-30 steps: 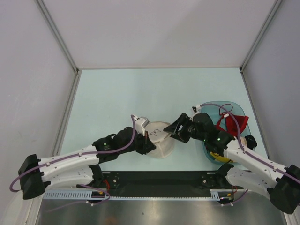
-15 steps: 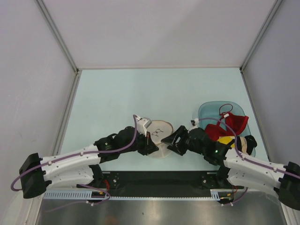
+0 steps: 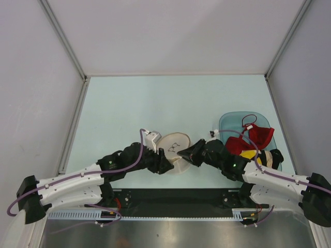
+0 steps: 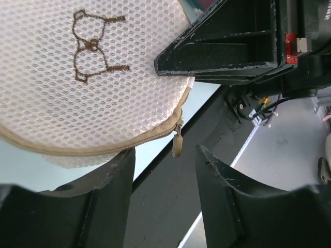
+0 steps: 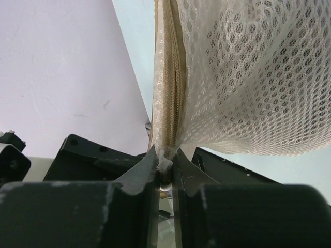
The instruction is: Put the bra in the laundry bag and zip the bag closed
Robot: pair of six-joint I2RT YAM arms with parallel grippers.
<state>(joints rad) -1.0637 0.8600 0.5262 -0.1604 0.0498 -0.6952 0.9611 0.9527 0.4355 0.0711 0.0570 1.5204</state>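
The round cream mesh laundry bag [image 3: 173,147] lies near the table's front edge, between my two grippers, logo face up. Its zip [image 4: 98,147] runs shut along the rim. The small zip pull [image 4: 177,145] hangs free just beyond my left gripper [image 4: 164,152], which is open and touches nothing; it sits at the bag's near-left side [image 3: 164,164]. My right gripper [image 5: 165,163] is shut on the bag's zip rim [image 5: 168,103], pinching mesh and tape at the bag's right edge [image 3: 181,153]. The bra is in the basket.
A translucent teal basket [image 3: 230,121] stands right of the bag, holding a red bra [image 3: 257,137], a yellow garment [image 3: 249,154] and a beige piece [image 3: 266,158]. The black base strip [image 3: 176,196] runs just in front of the bag. Walls enclose the table.
My left gripper has opened and let go at the bag's rim. My right gripper shut on the bag's zip rim.
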